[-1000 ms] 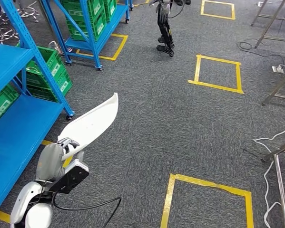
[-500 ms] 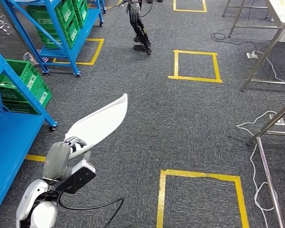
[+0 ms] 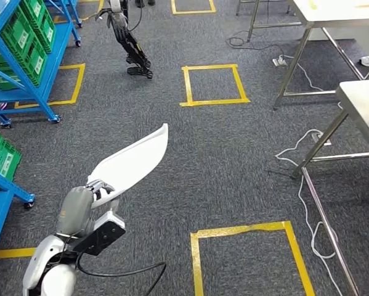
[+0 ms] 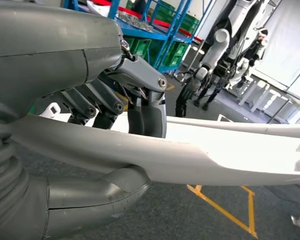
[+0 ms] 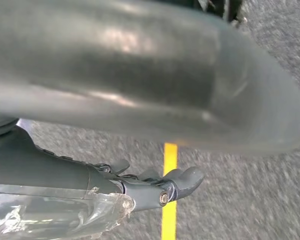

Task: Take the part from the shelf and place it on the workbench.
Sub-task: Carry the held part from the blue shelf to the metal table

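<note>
White part (image 3: pixel 131 160) is clamped in the left hand (image 3: pixel 87 200), its long axis running forward and rightward from the fingers toward the workbench (image 3: pixel 366 105).

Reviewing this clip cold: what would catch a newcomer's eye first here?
First, the long white part, gripped at its near end by the left hand low on the left and jutting out over the grey carpet. Next come the yellow tape squares marked on the floor ahead, then the blue shelf stacked with green crates at far left. The workbench stands at the right edge.
</note>
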You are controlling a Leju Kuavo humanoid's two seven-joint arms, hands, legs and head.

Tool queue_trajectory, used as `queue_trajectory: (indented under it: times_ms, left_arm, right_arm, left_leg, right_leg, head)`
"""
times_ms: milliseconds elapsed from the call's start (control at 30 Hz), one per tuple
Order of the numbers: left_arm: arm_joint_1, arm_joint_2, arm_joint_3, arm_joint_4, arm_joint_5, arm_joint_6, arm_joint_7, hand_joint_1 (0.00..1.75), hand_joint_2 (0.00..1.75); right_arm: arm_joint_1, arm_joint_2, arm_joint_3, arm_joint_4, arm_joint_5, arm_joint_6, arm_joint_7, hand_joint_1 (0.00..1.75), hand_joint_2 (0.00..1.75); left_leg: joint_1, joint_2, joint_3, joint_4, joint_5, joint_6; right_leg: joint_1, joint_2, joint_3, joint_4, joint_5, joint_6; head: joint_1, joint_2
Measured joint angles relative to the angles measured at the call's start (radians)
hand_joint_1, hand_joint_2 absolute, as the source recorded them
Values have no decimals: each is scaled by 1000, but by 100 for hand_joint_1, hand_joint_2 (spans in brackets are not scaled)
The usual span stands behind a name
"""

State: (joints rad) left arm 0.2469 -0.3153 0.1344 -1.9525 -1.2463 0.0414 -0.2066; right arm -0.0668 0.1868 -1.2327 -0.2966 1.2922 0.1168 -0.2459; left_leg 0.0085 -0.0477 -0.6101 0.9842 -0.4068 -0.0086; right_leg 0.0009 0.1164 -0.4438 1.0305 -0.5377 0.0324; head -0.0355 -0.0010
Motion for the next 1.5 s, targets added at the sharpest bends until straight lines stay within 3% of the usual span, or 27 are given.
queue_trajectory:
  times_ms: [33, 100, 167, 233, 267, 300, 367, 400, 433, 467, 500, 533, 600, 667, 733, 767, 800, 900, 933, 1000, 1067, 1133, 1200, 1267, 1367, 1433, 1500]
  left_arm:
    - [1, 0, 3, 0, 2, 1, -2, 175, 175]
    - [5, 0, 8, 2, 4, 2, -5, 175, 175]
    - [6, 1, 12, 4, 5, 2, -6, 175, 175]
    - [7, 0, 14, 4, 5, 2, -6, 175, 175]
    - [7, 0, 14, 4, 5, 2, -6, 175, 175]
    - [7, 0, 14, 4, 5, 2, -6, 175, 175]
    - [7, 0, 14, 5, 6, 3, -7, 175, 175]
    - [7, 0, 14, 6, 6, 3, -7, 175, 175]
    - [8, 1, 14, 6, 6, 3, -7, 175, 175]
    - [7, 1, 14, 6, 6, 4, -7, 175, 175]
    - [6, 2, 14, 6, 6, 3, -7, 175, 175]
    - [4, 2, 13, 7, 6, 4, -8, 175, 175]
    - [3, 4, 14, 8, 7, 5, -7, 175, 175]
    - [6, 6, 17, 9, 7, 7, -7, 175, 175]
    - [6, 7, 19, 10, 6, 8, -7, 175, 175]
    - [6, 7, 19, 10, 6, 9, -7, 175, 175]
    - [7, 8, 19, 10, 5, 9, -7, 175, 175]
    - [9, 8, 21, 13, 4, 13, -6, 175, 175]
    - [9, 8, 21, 14, 4, 15, -6, 175, 175]
    - [6, 7, 21, 15, 4, 20, -8, 175, 175]
    - [1, 6, 19, 16, 6, 23, -10, 175, 175]
    - [1, 6, 21, 18, 8, 24, -12, 175, 175]
    - [1, 7, 23, 21, 9, 25, -14, 175, 175]
    - [1, 7, 23, 24, 9, 26, -16, 175, 175]
    - [1, 7, 23, 26, 10, 27, -19, 175, 175]
    - [1, 7, 23, 27, 10, 29, -21, 175, 175]
    - [2, 7, 23, 27, 10, 29, -21, 175, 175]
  right_arm:
    - [-1, 1, 0, 0, 1, -2, 0, 0, 0]
    - [-4, 2, 1, 0, 1, -3, -1, 0, 0]
    - [-2, 4, 1, 0, 1, -4, 0, 0, 0]
    - [4, 4, 1, 1, 2, -5, 0, 0, 0]
    - [6, 4, 1, 1, 2, -6, 0, 0, 0]
    - [8, 4, 1, 1, 2, -6, 0, 0, 0]
    - [10, 6, 1, 1, 3, -7, 0, 0, 0]
    - [9, 7, 1, 2, 3, -7, 1, 0, 0]
    - [6, 8, 1, 2, 4, -8, 1, 0, 0]
    - [1, 9, 1, 2, 4, -8, 1, 0, 0]
    - [-2, 10, 2, 2, 5, -8, 0, 0, 0]
    - [-3, 10, 2, 2, 5, -9, 0, 0, 0]
    - [-3, 10, 3, 1, 7, -12, 0, 0, 0]
    - [-4, 10, 3, 1, 8, -13, 0, 0, 0]
    - [-2, 10, 3, 1, 10, -12, 0, 0, 0]
    - [-1, 11, 3, 1, 11, -12, 0, 0, 0]
    - [1, 12, 3, 2, 12, -12, 0, 0, 0]
    - [-4, 13, 3, 2, 13, -13, 0, 0, 0]
    - [-5, 13, 3, 2, 13, -14, 0, 0, 0]
    - [0, 13, 3, 2, 13, -16, 0, 0, 0]
    - [4, 12, 3, 2, 13, -18, 1, 0, 0]
    - [0, 12, 3, 2, 14, -19, 1, 0, 0]
    - [-5, 12, 3, 2, 14, -20, 0, 0, 0]
    - [-6, 12, 3, 2, 15, -21, 0, 0, 0]
    - [-8, 12, 3, 2, 15, -22, 0, 0, 0]
    - [-11, 12, 3, 2, 15, -23, 0, 0, 0]
    - [-12, 12, 3, 2, 15, -23, 0, 0, 0]
  left_leg:
    - [1, 9, 17, -6, -11, 6]
    - [1, 30, 55, -12, -41, 11]
    - [1, 51, 100, -14, -80, 12]
    - [1, 70, 161, -16, -126, 11]
    - [1, 80, 196, -18, -151, 9]
    - [1, 90, 228, -22, -176, 7]
    - [-7, 107, 282, -33, -223, 0]
    - [-10, 116, 305, -47, -239, -6]
    - [-12, 122, 324, -56, -242, -12]
    - [-12, 127, 332, -56, -233, -18]
    - [-9, 123, 326, -28, -210, -22]
    - [-7, 111, 296, 31, -184, -25]
    - [-5, 77, 182, 185, -177, -27]
    - [-5, 59, 55, 275, -262, -26]
    - [-5, 54, -32, 275, -356, -25]
    - [-5, 50, -59, 252, -366, -24]
    - [-4, 41, -77, 214, -325, -25]
    - [1, -4, -103, 69, -65, -25]
    - [2, -10, -103, 45, -18, -22]
    - [4, 5, -90, 35, 26, -12]
    - [6, 30, -80, 28, 56, 0]
    - [2, 50, -78, 28, 59, 9]
    - [-2, 70, -78, 29, 53, 14]
    - [-3, 87, -78, 29, 49, 16]
    - [-5, 108, -74, 28, 50, 12]
    - [-5, 120, -69, 25, 58, 2]
    - [-2, 131, -66, 21, 65, -10]
  right_leg:
    - [2, -30, -37, 56, 21, 6]
    - [6, -90, -147, 199, 39, 13]
    - [6, -107, -254, 281, -23, 15]
    - [5, -111, -320, 268, -95, 15]
    - [6, -116, -337, 232, -90, 13]
    - [7, -133, -347, 180, -34, 8]
    - [17, -189, -355, 72, 156, -6]
    - [22, -205, -355, 41, 225, -15]
    - [25, -205, -353, 26, 251, -21]
    - [25, -188, -344, 29, 237, -27]
    - [23, -168, -332, 24, 226, -33]
    - [21, -154, -316, 19, 216, -38]
    - [17, -124, -277, 8, 195, -50]
    - [15, -92, -237, -5, 172, -55]
    - [14, -56, -192, -12, 143, -54]
    - [12, -39, -167, -12, 127, -51]
    - [11, -24, -144, -12, 109, -47]
    - [11, 13, -104, 3, 56, -32]
    - [11, 23, -97, 8, 39, -29]
    - [13, 32, -87, 13, 11, -22]
    - [14, -16, -89, 49, -32, -12]
    - [12, -85, -125, 145, -108, 0]
    - [9, -109, -163, 234, -153, 5]
    - [8, -114, -148, 203, -114, 7]
    - [12, -152, -62, 19, -16, 5]
    - [18, -163, -51, -19, 4, 0]
    - [17, -145, -59, -22, 18, -11]
  head:
    - [3, 0]
    - [5, 0]
    - [5, 0]
    - [7, 0]
    - [8, 0]
    - [10, 0]
    - [14, 0]
    - [13, -1]
    - [13, -1]
    - [10, -1]
    - [8, 0]
    - [6, 0]
    - [-1, 0]
    - [-4, 0]
    - [-7, 0]
    - [-8, 0]
    - [-8, 0]
    - [-15, 0]
    - [-17, 0]
    - [-19, 0]
    - [-10, 0]
    - [0, 0]
    - [1, 0]
    - [1, 0]
    - [1, 0]
    - [0, 0]
    - [0, 0]
